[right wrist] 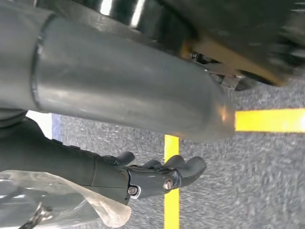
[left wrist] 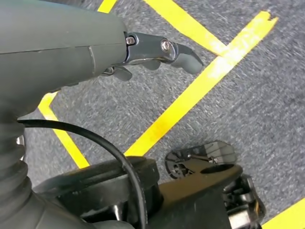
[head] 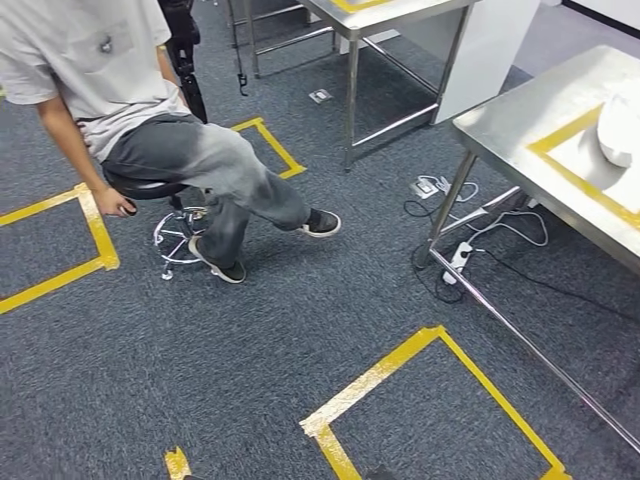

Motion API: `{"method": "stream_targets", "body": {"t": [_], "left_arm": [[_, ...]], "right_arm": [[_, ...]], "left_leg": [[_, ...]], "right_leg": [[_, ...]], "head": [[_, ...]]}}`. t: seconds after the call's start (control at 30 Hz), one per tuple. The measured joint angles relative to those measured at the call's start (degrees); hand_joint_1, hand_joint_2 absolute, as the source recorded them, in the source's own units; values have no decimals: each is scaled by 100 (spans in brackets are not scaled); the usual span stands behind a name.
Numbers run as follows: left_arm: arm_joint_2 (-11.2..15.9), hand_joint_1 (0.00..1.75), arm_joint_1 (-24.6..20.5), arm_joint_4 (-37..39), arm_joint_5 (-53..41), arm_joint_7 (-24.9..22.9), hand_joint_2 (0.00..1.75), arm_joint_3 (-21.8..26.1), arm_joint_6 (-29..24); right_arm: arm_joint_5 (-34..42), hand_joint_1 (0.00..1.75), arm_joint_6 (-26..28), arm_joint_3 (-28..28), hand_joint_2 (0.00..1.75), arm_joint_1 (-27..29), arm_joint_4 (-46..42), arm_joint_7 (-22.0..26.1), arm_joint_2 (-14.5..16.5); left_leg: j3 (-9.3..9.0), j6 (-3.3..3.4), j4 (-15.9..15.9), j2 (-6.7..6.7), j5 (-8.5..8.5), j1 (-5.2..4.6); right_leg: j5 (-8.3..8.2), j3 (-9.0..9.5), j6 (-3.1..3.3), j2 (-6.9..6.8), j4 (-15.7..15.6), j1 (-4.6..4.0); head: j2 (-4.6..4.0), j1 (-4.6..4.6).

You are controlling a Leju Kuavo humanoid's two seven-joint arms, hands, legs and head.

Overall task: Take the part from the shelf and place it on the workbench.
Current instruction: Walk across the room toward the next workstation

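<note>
Steel workbench point(head: 528, 120) at the room's right side, bearing a yellow tape outline and a white rounded object point(head: 620, 128), possibly the part, at its far edge. Left hand point(left wrist: 158, 52) hangs over grey carpet, fingers extended, holding nothing. Right hand point(right wrist: 158, 174) likewise; clear plastic point(right wrist: 54, 202) lies beside it, contact unclear. Left of the workbench, a person point(head: 151, 120) sits on a stool point(head: 170, 215)

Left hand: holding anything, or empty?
Empty. The left hand hangs over the carpet, its fingers stretched out with nothing between them or against them.
</note>
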State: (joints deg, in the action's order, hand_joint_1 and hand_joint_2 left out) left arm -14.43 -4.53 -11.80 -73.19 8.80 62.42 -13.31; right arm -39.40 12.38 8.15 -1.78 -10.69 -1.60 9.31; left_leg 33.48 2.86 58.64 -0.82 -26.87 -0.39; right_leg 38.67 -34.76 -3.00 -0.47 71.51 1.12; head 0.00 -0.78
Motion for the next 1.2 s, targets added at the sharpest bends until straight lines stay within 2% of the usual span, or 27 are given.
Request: {"method": "stream_targets", "body": {"t": [0.03, 0.07, 0.13, 0.2, 0.23, 0.27, 0.33, 0.37, 0.43, 0.5, 0.53, 0.57, 0.6, 0.63, 0.67, 0.73, 0.8, 0.87, 0.9, 0.93, 1.0, 1.03, 1.07, 1.1, 1.13, 1.17, 1.2], "left_arm": [[2, 0, 4, 0, 1, -7, 175, 1, 0], [4, 0, 10, 0, 1, -13, 175, 1, 0], [7, 0, 15, 0, 1, -23, 175, 3, 0], [4, 0, 4, 0, 1, -32, 175, 4, 0], [3, 0, 1, 0, 1, -36, 175, 4, -1], [3, 0, 2, 0, 1, -38, 175, 4, -1], [9, 0, 17, 0, 1, -39, 175, 4, -2], [12, 0, 22, 0, 1, -39, 175, 4, -2], [16, 0, 17, 0, -1, -39, 175, 4, -5], [13, 0, 5, 0, -29, -50, 175, 4, -8], [12, 0, -3, 0, -52, -56, 175, 2, -10], [10, 0, -9, 0, -78, -61, 175, -1, -20], [9, 0, -13, 0, -96, -62, 175, -4, -34], [9, 0, -14, 0, -107, -58, 175, -7, -51], [11, 0, -7, 0, -112, -45, 175, -8, -65], [18, 0, 1, 0, -108, 15, 175, -8, -55], [25, 0, 9, 0, -104, 78, 175, -8, -12], [34, 0, 39, 0, -110, 63, 175, -9, 21], [39, 0, 54, 0, -114, 36, 175, -9, 27], [41, 0, 60, 0, -112, 9, 175, -9, 28], [32, 0, 50, 0, -72, 0, 175, -7, 13], [25, 0, 45, 0, -50, 4, 175, -5, 2], [19, 0, 43, 0, -40, -1, 175, -3, -5], [16, 0, 46, 0, -46, -16, 175, -2, -7], [17, 0, 47, 0, -58, -30, 175, -3, -6], [16, 0, 47, 0, -66, -20, 175, -3, -3], [14, 0, 45, 1, -60, 22, 175, -4, 1]], "right_arm": [[-8, 0, -1, 0, 0, 9, 0, -2, 0], [-11, 0, -2, 0, 0, 16, 0, -4, 0], [-13, 0, -3, 0, 0, 19, 0, -6, -1], [-14, 0, -3, 1, 0, 17, 3, -6, -3], [-14, 0, -4, 1, 0, 9, 5, -6, -3], [-15, 0, -6, 2, 0, 0, 7, -7, -3], [-16, 0, -8, 2, 0, -15, 7, -7, 4], [-17, 0, -8, 3, 0, -13, 7, -7, 9], [-14, 0, -4, 4, 0, -6, 7, -3, 17], [0, 0, 4, 9, 0, 8, 7, 5, 19], [10, 0, 8, 14, 0, 18, 7, 12, 19], [19, 0, 8, 19, 0, 25, 7, 18, 19], [24, 0, 4, 24, 0, 28, 7, 24, 19], [25, 0, -3, 26, 0, 27, 7, 26, 22], [19, 0, -10, 27, 0, 25, 7, 21, 27], [-8, 0, -1, 28, 0, 25, 7, 4, 39], [-49, 0, 40, 27, 0, 20, 7, 10, 60], [-78, 0, 83, 27, 0, -6, 6, 37, 89], [-85, 0, 93, 27, 0, -18, 6, 44, 98], [-85, 0, 98, 27, 0, -24, 5, 46, 105], [-61, 0, 96, 32, 0, -14, 5, 44, 107], [-42, 0, 90, 43, 0, -4, 6, 32, 107], [-28, 0, 79, 57, 0, 6, 7, 10, 107], [-33, 0, 65, 72, 0, 17, 8, -17, 105], [-62, 0, 51, 82, 0, 23, 8, -37, 104], [-98, 0, 43, 86, 0, 25, 8, -30, 102], [-132, 0, 43, 87, 0, 24, 8, 0, 99]], "left_leg": [[-3, 7, 1, -83, -1, -14], [-11, 9, 2, -171, 0, -24], [-29, 7, 9, -350, -1, -33], [-13, -17, 37, -502, -2, -40], [12, -42, 47, -564, 5, -33], [40, -76, 54, -624, 19, -23], [81, -142, 53, -719, 43, 0], [93, -165, 73, -695, 33, -1], [195, -210, 321, -418, -134, -13], [483, -271, 952, -119, -468, -2], [647, -300, 1308, -53, -617, 18], [748, -324, 1538, -21, -678, 43], [755, -346, 1580, 3, -637, 69], [650, -362, 1403, 40, -495, 92], [458, -371, 1053, 119, -294, 109], [89, -359, 356, 385, -67, 81], [-29, -284, 91, 519, -88, 30], [-15, -183, 60, 410, -91, 21], [-16, -142, 50, 348, -82, 25], [-16, -98, 35, 278, -67, 31], [-17, -28, 25, 135, -55, 26], [-16, -5, 25, 52, -56, 13], [-19, 6, 26, -32, -58, 0], [-26, 11, 26, -119, -62, -12], [-38, 13, 27, -209, -64, -21], [-53, 14, 28, -296, -68, -26], [-63, 13, 28, -375, -72, -23]], "right_leg": [[12, -146, 12, 23, 222, -5], [-98, -193, 28, 40, 221, -8], [-567, 7, 78, 165, -396, -10], [-866, 280, 118, 418, -1093, -2], [-893, 358, 126, 505, -1265, -3], [-870, 394, 130, 519, -1324, -8], [-890, 443, 160, 411, -1373, -5], [-906, 458, 180, 349, -1392, 2], [-924, 492, 219, 217, -1437, 14], [-912, 514, 243, 52, -1448, 2], [-902, 521, 247, -46, -1447, 0], [-890, 530, 247, -144, -1446, -1], [-877, 541, 242, -235, -1446, 0], [-863, 559, 231, -317, -1446, 3], [-843, 586, 215, -388, -1446, 7], [-790, 614, 149, -507, -1439, -10], [-744, 622, 74, -631, -1445, -39], [-715, 674, 14, -728, -1461, -32], [-668, 680, -9, -646, -1424, -19], [-565, 626, -24, -488, -1274, -6], [-228, 285, -23, -104, -595, 1], [-73, 49, -13, -9, -163, -5], [-2, -155, -1, 25, 163, -13], [-47, -279, 16, 38, 296, -23], [-217, -296, 43, 57, 191, -33], [-473, -207, 78, 106, -127, -44], [-721, -74, 117, 224, -524, -53]], "head": [[0, 0], [0, 1], [0, 0], [0, 2], [0, 4], [0, 6], [0, 9], [0, 7], [0, 32], [0, 59], [0, 59], [0, 60], [0, 59], [0, 59], [0, 61], [0, 67], [0, 51], [0, 31], [0, 20], [0, 6], [0, -26], [0, -30], [0, -31], [0, -31], [0, -30], [0, -30], [0, -30]]}}
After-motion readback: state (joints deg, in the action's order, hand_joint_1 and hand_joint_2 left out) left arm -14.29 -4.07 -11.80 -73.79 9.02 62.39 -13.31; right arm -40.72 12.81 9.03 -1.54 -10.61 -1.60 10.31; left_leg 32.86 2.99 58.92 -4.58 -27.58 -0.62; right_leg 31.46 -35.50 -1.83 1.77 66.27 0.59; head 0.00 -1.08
